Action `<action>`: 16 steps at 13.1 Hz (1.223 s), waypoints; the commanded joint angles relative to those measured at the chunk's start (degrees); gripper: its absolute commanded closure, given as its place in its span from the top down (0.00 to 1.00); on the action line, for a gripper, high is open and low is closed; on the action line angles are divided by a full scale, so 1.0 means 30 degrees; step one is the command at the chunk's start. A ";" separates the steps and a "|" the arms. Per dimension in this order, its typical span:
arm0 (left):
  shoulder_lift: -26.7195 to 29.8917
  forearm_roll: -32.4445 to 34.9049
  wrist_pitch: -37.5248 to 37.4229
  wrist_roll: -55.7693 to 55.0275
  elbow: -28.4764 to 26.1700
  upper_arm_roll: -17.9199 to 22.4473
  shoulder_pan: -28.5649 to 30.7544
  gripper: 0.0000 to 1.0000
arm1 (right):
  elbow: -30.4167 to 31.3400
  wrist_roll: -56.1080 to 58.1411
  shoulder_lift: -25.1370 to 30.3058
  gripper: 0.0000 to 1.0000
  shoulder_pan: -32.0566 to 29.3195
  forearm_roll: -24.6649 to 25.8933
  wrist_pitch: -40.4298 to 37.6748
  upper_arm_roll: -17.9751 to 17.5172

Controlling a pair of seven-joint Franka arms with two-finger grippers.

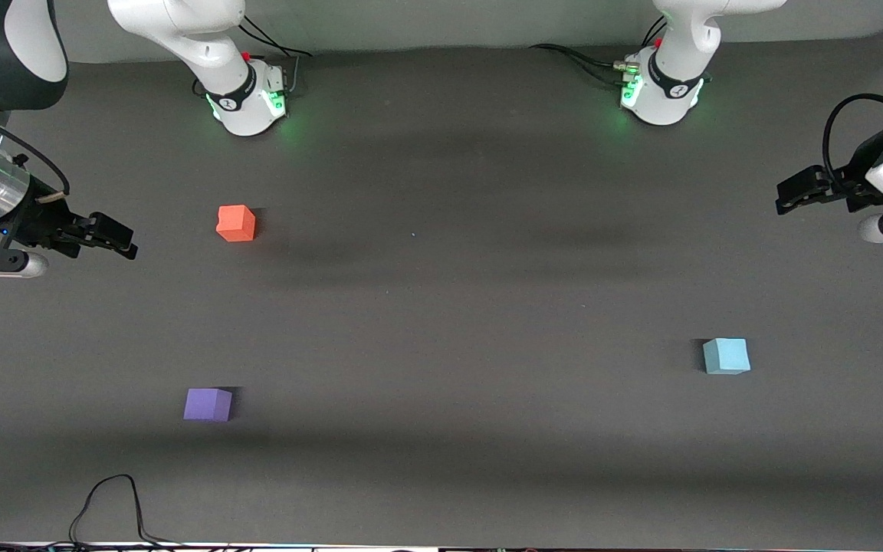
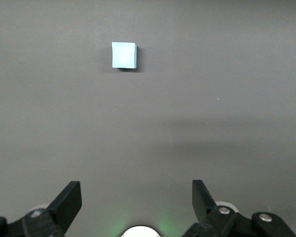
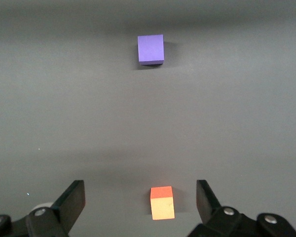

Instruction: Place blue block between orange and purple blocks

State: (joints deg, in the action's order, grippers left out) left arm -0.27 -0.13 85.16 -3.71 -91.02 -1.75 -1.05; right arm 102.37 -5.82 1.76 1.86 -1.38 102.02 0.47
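Hanging above the bench [image 1: 441,307] at the left arm's end, the left hand [image 1: 790,195] is seen with its fingers [image 2: 69,200] spread wide, and nothing is held or touched by it. The right hand [image 1: 116,238] is likewise spread fully and empty, raised over the bench at the right arm's end; its fingers [image 3: 74,197] are shown wide apart in the right wrist view. Three cubes are counted on the bench, one of each colour. With the orange block [image 1: 236,223] taken as landmark, the purple block [image 1: 208,404] is found nearer to the front camera than it, almost in line with it, and well apart from it. The blue block [image 1: 726,356] is placed well away from the orange block, toward the left arm's end of the bench and nearer to the front camera. No cube is touched by another. Two arm bases are counted, each lit green.
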 commanded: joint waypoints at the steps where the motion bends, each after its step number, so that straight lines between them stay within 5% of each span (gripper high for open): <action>1: 0.0179 -0.0280 -0.0291 0.0008 -0.0069 -0.0120 0.0115 1.00 | -0.0111 0.0446 -0.0057 1.00 -0.0003 -0.0330 -0.0052 0.0135; 7: -0.0199 -0.0076 0.0057 0.0852 0.0192 -0.0091 0.0900 1.00 | -0.0111 0.0446 -0.0087 1.00 -0.0003 -0.0301 0.0007 0.0135; 10: -0.1343 0.0071 0.0176 0.1940 0.1512 -0.0091 0.1695 1.00 | -0.0111 0.0446 -0.0116 1.00 -0.0003 -0.0301 0.0094 0.0135; 16: -0.4266 0.0247 0.3364 0.2000 0.1280 -0.0091 0.1785 1.00 | -0.0052 0.0446 -0.0116 1.00 -0.0033 -0.0301 0.0154 0.0135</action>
State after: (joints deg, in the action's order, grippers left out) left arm -8.67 0.00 92.95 1.36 -88.57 -1.79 4.17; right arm 102.38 -5.82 1.40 1.84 -1.38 102.21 0.58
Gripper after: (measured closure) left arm 0.000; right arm 0.000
